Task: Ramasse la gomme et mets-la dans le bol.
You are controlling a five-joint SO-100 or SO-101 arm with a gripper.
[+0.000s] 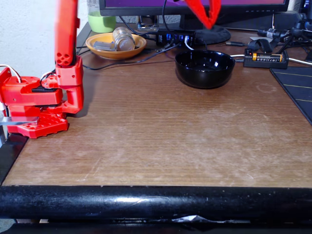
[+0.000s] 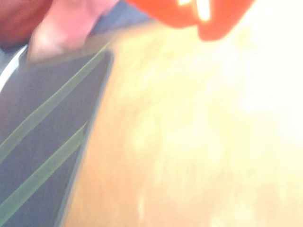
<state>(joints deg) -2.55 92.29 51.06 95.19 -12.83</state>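
— We see a worn brown desk (image 1: 161, 131), a monitor base behind, cables, and a dark mat (image 1: 297, 87) at the right edge of the fixed view.

— The glossy black bowl (image 1: 204, 69) sits near the back; beside it an orange dish (image 1: 117, 46) and a battery charger (image 1: 265, 58).

— The red pincer (image 1: 207, 14) hangs above the bowl; we cannot tell whether it is open or closed.

— We cannot read any writing.

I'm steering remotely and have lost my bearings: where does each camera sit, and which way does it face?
Fixed view: raised above the table's front edge, looking down toward the back; shows the black bowl, orange dish, the arm's red base, and the gripper hanging above the bowl.
Wrist view: rides on the arm, looking down, badly blurred; shows the gripper's red tip at the top edge.
Shared: the wooden table and the dark striped mat.
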